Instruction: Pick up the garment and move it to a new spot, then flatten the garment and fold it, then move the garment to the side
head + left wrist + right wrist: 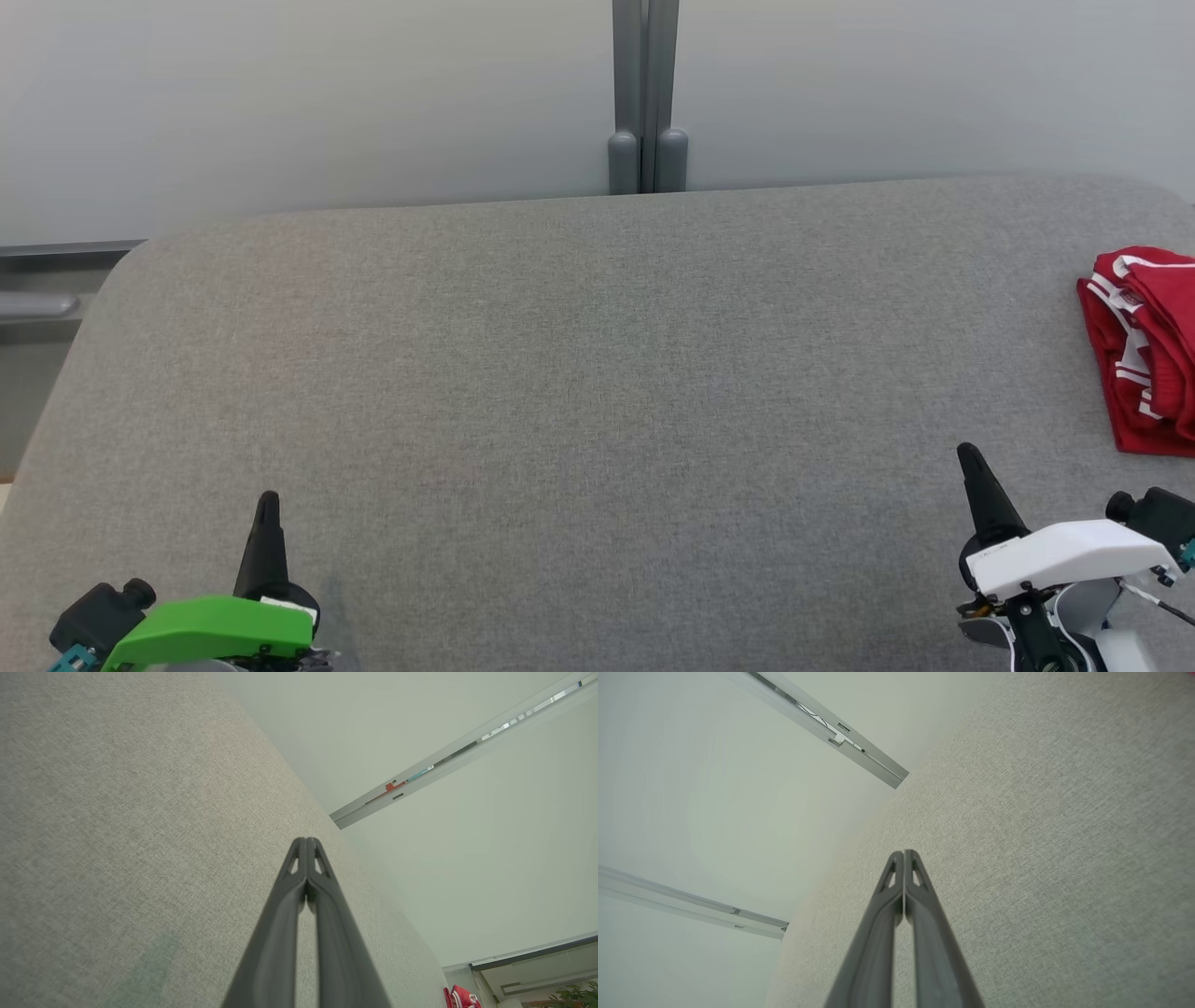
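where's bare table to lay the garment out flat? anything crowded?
The grey table is bare across its middle and left, from the far edge by the grey post down to the left gripper and right gripper. Crowded only at the right edge: the red garment lies folded there, beyond the right gripper.

An office-like room: pale partition panels (327,93), a grey post (644,93), a grey fabric-covered table (560,373).
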You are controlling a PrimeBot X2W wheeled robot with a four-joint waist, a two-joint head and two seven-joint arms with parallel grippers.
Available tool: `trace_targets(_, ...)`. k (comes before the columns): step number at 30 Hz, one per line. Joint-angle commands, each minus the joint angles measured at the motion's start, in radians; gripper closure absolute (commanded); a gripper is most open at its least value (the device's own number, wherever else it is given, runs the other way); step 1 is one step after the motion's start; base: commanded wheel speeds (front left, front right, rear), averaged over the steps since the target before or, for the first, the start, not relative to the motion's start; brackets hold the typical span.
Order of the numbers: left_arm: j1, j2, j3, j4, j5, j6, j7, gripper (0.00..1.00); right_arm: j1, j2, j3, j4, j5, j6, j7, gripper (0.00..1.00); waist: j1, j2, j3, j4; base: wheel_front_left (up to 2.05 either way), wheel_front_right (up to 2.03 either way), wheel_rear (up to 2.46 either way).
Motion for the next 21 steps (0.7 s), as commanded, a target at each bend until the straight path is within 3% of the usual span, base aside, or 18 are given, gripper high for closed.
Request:
trace_targets(1, -0.029, 0.006, 0.005, -0.015, -0.033, -0.005, 0.008, 1.0, -0.028, -0.003, -0.007, -0.007, 0.032, 0.0, 0.005, 1.0, 0.0, 0.0, 0.0, 0.0, 0.0, 0.0, 0.0)
trace_targets(21, -0.05, 0.007, 0.024, -0.027, -0.228, -0.007, 0.062, 1.0, -0.048, 0.01, -0.025, -0.001, 0.245, 0.0, 0.036, 1.0, 0.0, 0.0, 0.007, -0.002, 0.0, 0.0, 0.0)
